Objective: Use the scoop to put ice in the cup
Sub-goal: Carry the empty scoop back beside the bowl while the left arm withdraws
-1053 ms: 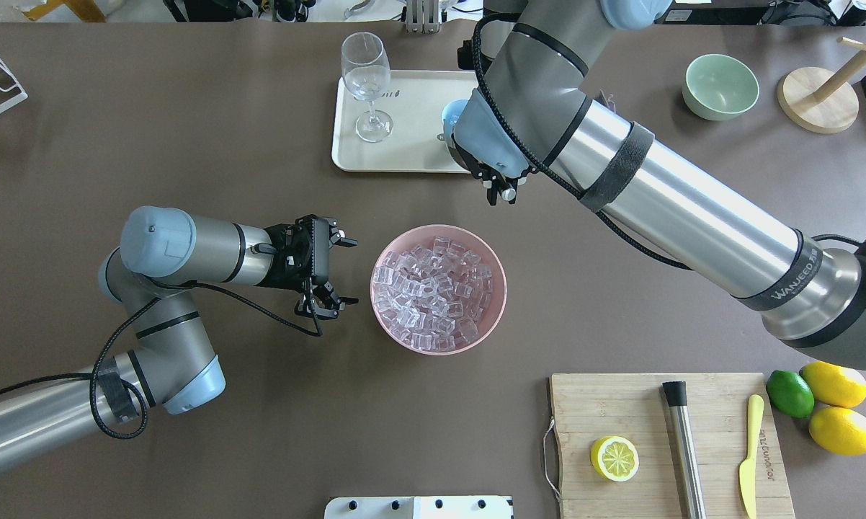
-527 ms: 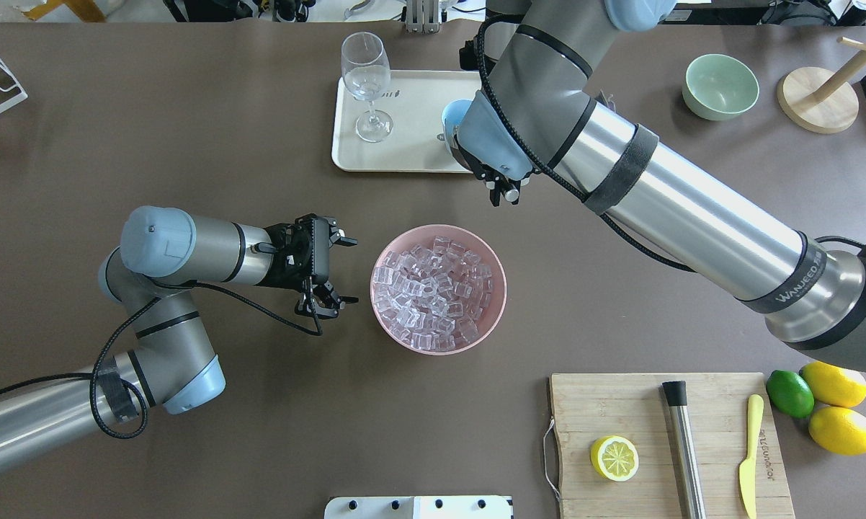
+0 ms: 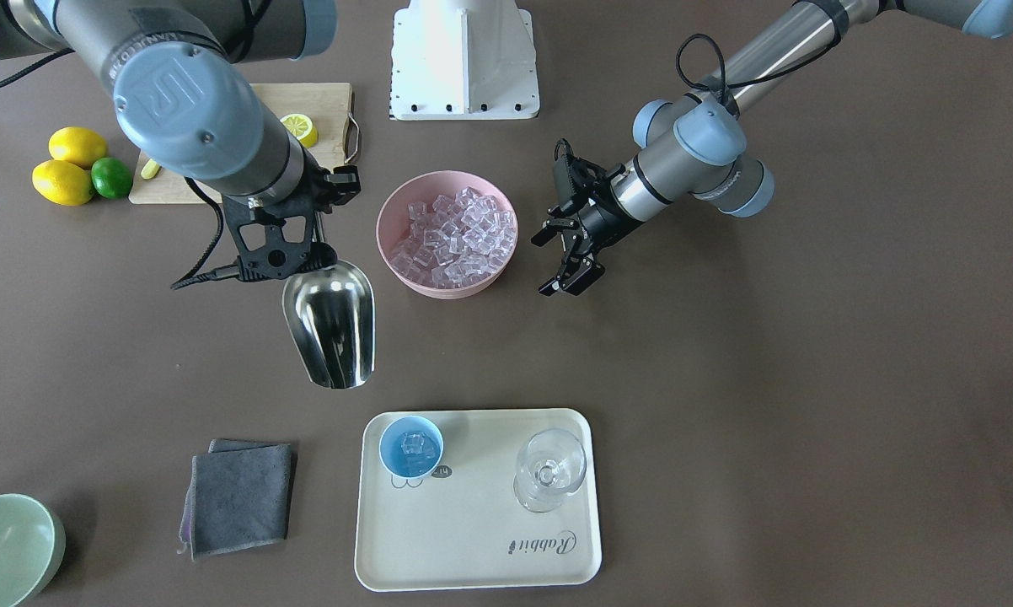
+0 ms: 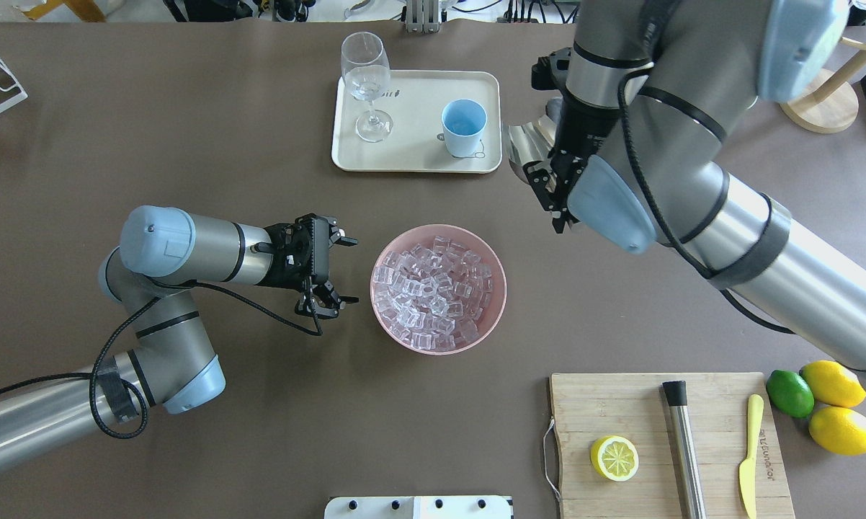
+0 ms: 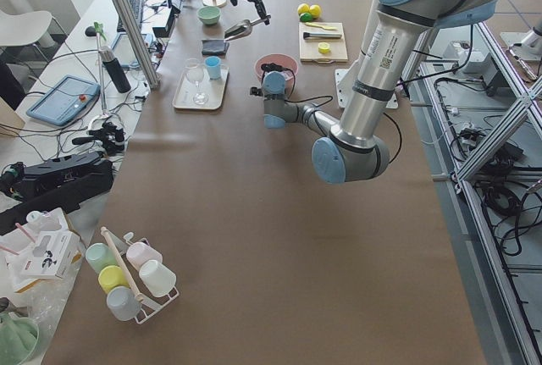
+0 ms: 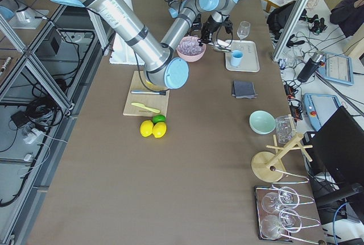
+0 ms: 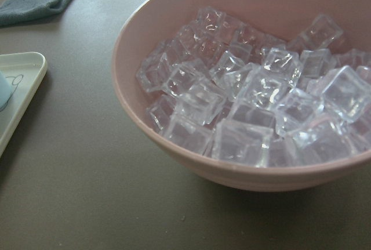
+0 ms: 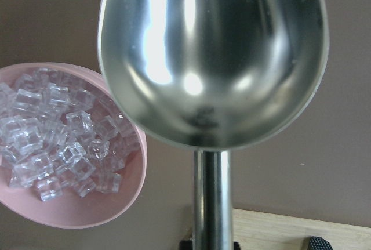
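Observation:
My right gripper (image 3: 314, 232) is shut on the rod handle of the steel scoop (image 3: 331, 327), held in the air. Its trough (image 8: 211, 58) is empty. In the overhead view the scoop (image 4: 528, 144) hangs just right of the tray. The light-blue cup (image 3: 411, 447) stands on the cream tray (image 3: 473, 539) and holds a few ice cubes (image 3: 415, 444); it also shows in the overhead view (image 4: 464, 127). The pink bowl (image 3: 382, 232) at mid-table is full of ice (image 3: 456, 232). My left gripper (image 4: 348, 271) is open and empty, just left of the pink bowl (image 4: 503, 288).
A clear stemmed glass (image 4: 366, 79) stands on the tray's left side. A grey cloth (image 3: 241, 497) and a pale green bowl (image 3: 9, 548) lie beyond the scoop. A cutting board (image 4: 663, 447) carries a half lemon, a steel cylinder and a yellow knife; lemons and a lime (image 4: 789, 393) lie beside it.
My right arm has swung to the right, away from the cup. The cup, half hidden by the wrist before, now shows in full. The left arm has not moved.

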`<state>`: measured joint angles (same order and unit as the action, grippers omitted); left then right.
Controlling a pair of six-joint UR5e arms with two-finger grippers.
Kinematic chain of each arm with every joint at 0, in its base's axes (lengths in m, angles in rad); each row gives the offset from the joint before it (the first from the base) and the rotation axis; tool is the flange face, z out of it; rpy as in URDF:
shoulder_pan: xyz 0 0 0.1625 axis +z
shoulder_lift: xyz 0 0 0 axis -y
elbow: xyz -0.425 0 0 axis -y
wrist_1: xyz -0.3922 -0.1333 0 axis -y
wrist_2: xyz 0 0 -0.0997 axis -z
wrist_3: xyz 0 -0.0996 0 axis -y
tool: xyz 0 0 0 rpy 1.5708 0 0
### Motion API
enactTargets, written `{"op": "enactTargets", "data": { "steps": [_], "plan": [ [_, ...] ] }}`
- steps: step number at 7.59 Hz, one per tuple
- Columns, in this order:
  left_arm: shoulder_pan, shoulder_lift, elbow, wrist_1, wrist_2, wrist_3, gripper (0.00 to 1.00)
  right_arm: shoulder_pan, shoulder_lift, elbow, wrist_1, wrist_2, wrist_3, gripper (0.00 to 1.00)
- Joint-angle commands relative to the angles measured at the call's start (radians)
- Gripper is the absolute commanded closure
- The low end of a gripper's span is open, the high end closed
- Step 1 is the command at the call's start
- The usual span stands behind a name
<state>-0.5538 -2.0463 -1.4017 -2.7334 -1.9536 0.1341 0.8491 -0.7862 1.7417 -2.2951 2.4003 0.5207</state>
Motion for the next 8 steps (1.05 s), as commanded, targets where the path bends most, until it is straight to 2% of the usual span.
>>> {"op": "enactTargets", "data": {
  "steps": [1,3,5,6,8],
  "plan": [
    [0.0,0.0,0.0,-0.005,-0.004,0.001,0.02,-0.001,-0.244,0.229,0.081,-0.048,0.111,1.0],
    [-0.014,0.002,-0.006,-0.005,-0.005,0.002,0.02,-0.027,-0.373,0.275,0.278,-0.093,0.313,1.0],
    [-0.028,0.002,-0.025,0.015,-0.011,0.005,0.02,-0.065,-0.471,0.272,0.447,-0.127,0.404,1.0],
    [-0.047,0.024,-0.081,0.079,-0.037,0.005,0.02,-0.083,-0.501,0.272,0.48,-0.138,0.413,1.0],
    [-0.125,0.116,-0.332,0.393,-0.08,0.005,0.02,-0.131,-0.537,0.259,0.532,-0.182,0.44,1.0]
  ]
}}
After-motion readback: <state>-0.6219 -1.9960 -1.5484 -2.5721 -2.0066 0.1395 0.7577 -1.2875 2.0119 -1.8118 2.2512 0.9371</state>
